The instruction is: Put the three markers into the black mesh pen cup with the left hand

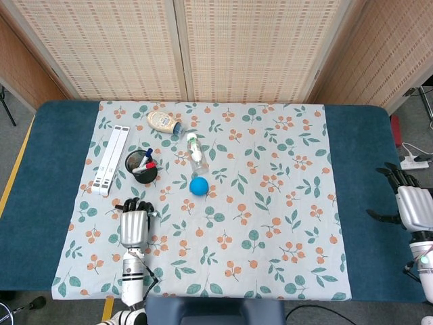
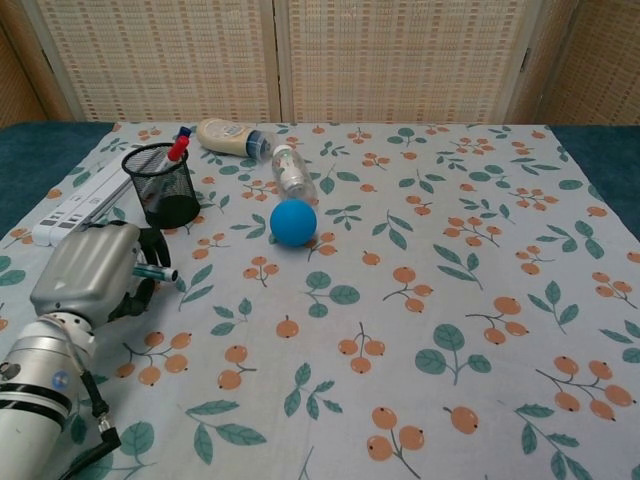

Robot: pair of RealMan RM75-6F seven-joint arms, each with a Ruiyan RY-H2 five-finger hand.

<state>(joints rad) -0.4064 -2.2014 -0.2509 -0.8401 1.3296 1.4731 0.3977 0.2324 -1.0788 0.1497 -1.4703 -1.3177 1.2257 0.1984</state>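
The black mesh pen cup (image 1: 142, 167) (image 2: 162, 186) stands at the left of the floral cloth, with a red-capped and a blue-capped marker upright in it. My left hand (image 1: 133, 226) (image 2: 92, 272) is just in front of the cup, fingers curled around a third marker (image 2: 156, 271), whose teal tip pokes out to the right. In the head view the marker is mostly hidden under the hand. My right hand (image 1: 410, 203) hangs off the table's right edge, fingers spread and holding nothing.
A blue ball (image 1: 198, 186) (image 2: 293, 222) lies right of the cup. Behind it lie a clear bottle (image 1: 195, 153) (image 2: 291, 172) and a cream squeeze bottle (image 1: 163, 122) (image 2: 231, 137). A white folded stand (image 1: 110, 159) (image 2: 78, 207) sits left of the cup.
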